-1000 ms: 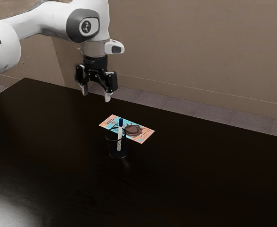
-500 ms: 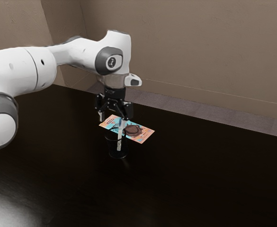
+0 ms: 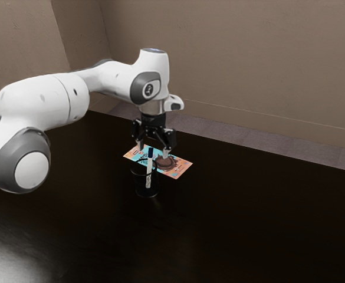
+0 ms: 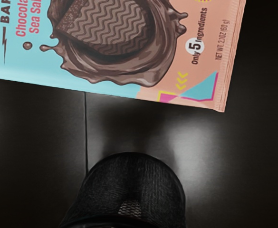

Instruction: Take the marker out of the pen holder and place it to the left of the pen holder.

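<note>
Marker [image 3: 150,154] and spread pincer [image 3: 153,151] show in exterior view, wrapper lettering [image 4: 195,46] in wrist view.

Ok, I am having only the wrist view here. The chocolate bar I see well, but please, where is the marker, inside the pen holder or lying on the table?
Observer: Inside. In the exterior view the marker stands in the pen holder, leaning slightly, with its blue cap up above the rim.

Operator: Thank you. And the fingers, are they already closed on this cap?

Observer: No, the fingers are open, and I can see a gap between each of them and the cap.
</note>
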Robot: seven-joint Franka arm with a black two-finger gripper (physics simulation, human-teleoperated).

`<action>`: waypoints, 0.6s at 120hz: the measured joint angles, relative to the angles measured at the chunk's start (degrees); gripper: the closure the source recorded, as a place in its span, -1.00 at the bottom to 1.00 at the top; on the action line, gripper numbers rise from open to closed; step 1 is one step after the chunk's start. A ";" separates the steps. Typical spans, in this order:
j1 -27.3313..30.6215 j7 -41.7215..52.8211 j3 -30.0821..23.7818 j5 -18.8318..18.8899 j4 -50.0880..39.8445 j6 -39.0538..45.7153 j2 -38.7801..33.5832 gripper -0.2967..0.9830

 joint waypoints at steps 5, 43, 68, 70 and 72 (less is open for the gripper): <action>0.00 0.08 -0.01 -0.26 -0.04 0.16 0.35 -0.54; 0.00 0.51 0.07 -1.31 -0.02 -0.73 0.77 -0.24; 0.00 0.71 0.64 -1.32 0.54 -1.99 0.29 0.12; 0.00 0.73 0.68 -1.31 0.56 -2.08 0.25 0.14; 0.00 0.74 0.70 -1.31 0.59 -2.18 0.23 0.16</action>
